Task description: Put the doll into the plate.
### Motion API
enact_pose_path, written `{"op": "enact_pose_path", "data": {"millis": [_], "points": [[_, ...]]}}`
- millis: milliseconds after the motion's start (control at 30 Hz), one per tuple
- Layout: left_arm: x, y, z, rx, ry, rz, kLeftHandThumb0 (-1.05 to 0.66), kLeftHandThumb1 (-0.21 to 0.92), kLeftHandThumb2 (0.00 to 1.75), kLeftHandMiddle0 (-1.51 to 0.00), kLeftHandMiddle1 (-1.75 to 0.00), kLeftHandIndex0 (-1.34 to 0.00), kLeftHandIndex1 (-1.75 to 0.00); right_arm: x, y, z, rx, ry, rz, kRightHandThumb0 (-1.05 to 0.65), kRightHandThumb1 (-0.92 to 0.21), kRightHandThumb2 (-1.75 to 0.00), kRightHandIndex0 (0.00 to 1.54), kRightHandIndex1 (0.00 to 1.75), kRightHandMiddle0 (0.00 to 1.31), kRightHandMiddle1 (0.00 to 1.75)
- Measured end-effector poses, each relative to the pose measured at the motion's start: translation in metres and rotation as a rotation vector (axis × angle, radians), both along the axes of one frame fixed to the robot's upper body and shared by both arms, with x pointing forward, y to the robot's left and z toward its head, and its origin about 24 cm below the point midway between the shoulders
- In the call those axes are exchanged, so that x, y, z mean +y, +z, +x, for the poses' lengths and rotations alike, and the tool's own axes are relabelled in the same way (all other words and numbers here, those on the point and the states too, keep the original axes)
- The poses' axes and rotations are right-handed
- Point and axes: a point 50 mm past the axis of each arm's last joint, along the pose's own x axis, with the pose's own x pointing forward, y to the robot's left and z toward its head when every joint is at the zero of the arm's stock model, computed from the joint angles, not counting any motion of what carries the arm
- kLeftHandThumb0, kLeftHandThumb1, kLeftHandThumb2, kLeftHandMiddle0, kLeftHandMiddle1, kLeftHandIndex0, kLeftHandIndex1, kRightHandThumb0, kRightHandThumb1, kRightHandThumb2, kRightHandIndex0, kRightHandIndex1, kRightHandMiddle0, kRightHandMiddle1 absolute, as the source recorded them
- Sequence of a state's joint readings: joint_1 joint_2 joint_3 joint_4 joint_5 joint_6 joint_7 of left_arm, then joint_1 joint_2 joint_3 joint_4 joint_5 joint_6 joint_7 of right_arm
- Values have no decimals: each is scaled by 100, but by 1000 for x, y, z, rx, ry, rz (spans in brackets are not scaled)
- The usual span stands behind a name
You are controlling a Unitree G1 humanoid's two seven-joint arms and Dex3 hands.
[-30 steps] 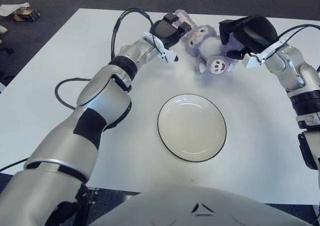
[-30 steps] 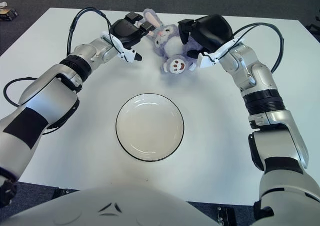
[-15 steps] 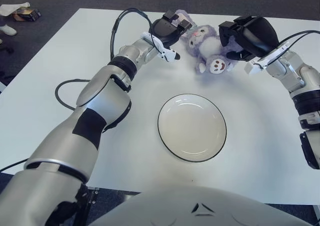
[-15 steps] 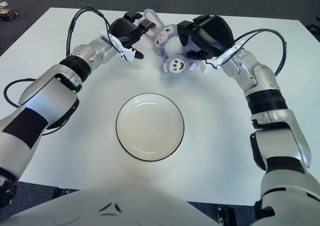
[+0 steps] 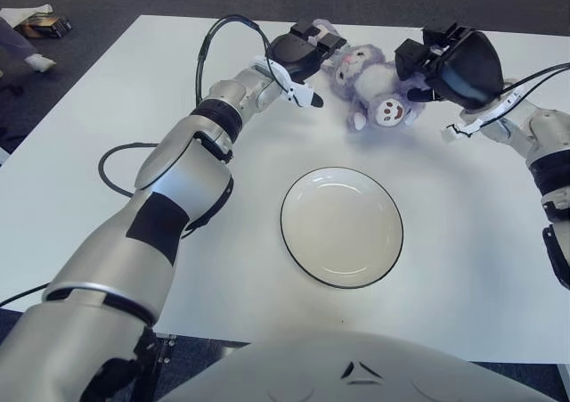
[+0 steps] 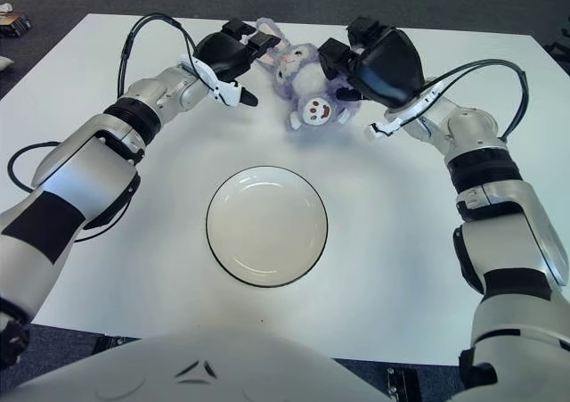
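No lettering, label, brand, number or sign could be read anywhere in either view. The small box (image 5: 34, 23) on the floor at far left showed no legible print.

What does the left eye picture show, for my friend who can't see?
A purple plush bunny doll lies on a white table, with the robot's left hand and right hand on either side of it. An empty white plate waits nearer the robot.
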State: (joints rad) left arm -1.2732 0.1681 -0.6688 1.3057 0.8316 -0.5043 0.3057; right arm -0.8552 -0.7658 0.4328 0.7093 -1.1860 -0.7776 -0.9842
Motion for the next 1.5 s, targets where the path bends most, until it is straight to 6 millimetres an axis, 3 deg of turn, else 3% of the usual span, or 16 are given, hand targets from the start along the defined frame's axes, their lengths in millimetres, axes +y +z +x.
{"op": "enact_pose_path", "data": {"millis": [600,1067,1333,1400,1500], "points": [[12,8,1,92,-35,-20,-105,83,15,-3,-38,0,-35,-19,-5,-1,-211,99,105,0,-16,-148,77,164,50,175],[14,14,0,139,-55,-80,-105,81,14,-7,-39,0,-41,-8,0,-6,-306,191,204,0,-19,-144,75,163,48,175],[16,12,0,148,-58,-83,-105,81,15,-7,-40,0,-41,-6,-3,-15,-324,216,297,0,-25,-140,67,173,43,175],[16,11,0,151,-57,-82,-105,81,15,-7,-40,0,-40,-8,-8,-19,-312,225,303,0,-24,-142,68,174,43,175],[18,10,0,154,-53,-81,-105,81,15,-6,-40,0,-40,-13,-13,-24,-288,215,307,-1,-7,-160,81,174,58,171]]}}
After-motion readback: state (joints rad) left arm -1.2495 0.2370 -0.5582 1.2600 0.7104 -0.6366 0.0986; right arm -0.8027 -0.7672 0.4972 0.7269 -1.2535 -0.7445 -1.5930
